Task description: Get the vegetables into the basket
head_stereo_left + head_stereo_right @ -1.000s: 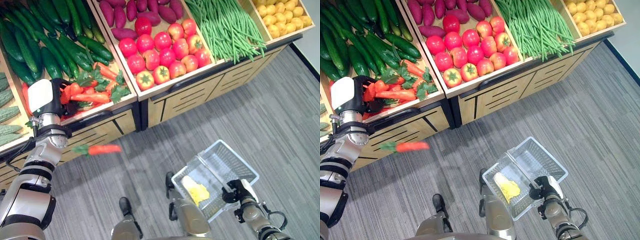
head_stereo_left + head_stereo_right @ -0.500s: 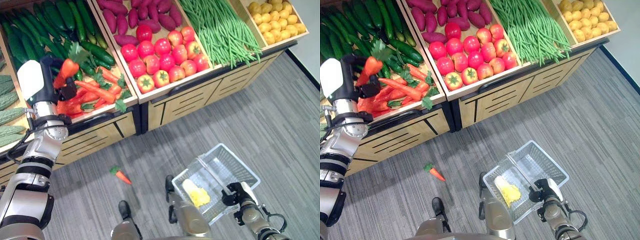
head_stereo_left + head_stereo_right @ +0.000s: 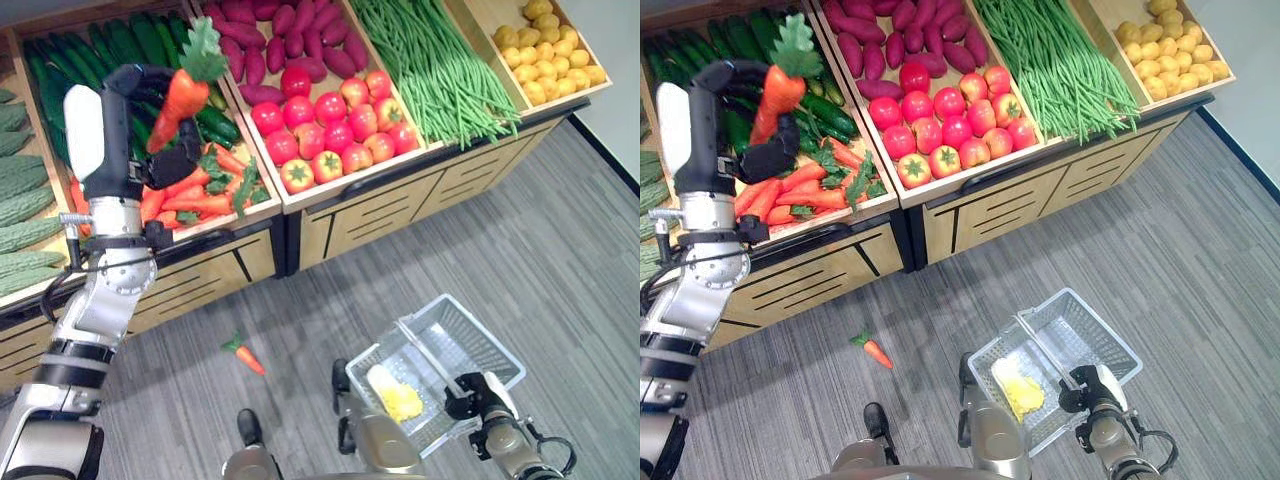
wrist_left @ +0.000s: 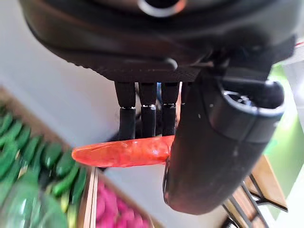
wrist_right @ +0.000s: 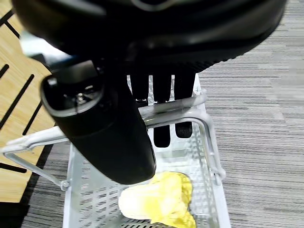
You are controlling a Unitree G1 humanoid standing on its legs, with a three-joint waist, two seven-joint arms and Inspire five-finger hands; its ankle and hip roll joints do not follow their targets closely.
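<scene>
Over on the left, the robot's left hand [image 3: 150,130] is raised above the produce stand [image 3: 330,215], fingers and thumb clamped round a carrot [image 3: 178,95] whose leafy top points upward. Beneath it sit the cucumbers [image 3: 120,50] and the heap of carrots [image 3: 195,190] in their bin. On the grey floor [image 3: 560,260] in front of the stand lies a second small carrot [image 3: 245,355], well apart from everything else. Further along the stand come sweet potatoes [image 3: 270,30], tomatoes [image 3: 325,125], green beans [image 3: 435,60] and small yellow potatoes [image 3: 540,55]. Low on the right, the right hand [image 3: 480,392] has its fingers curled round the handle of a white wire basket [image 3: 490,345], which holds a yellow leafy vegetable [image 3: 393,393].
</scene>
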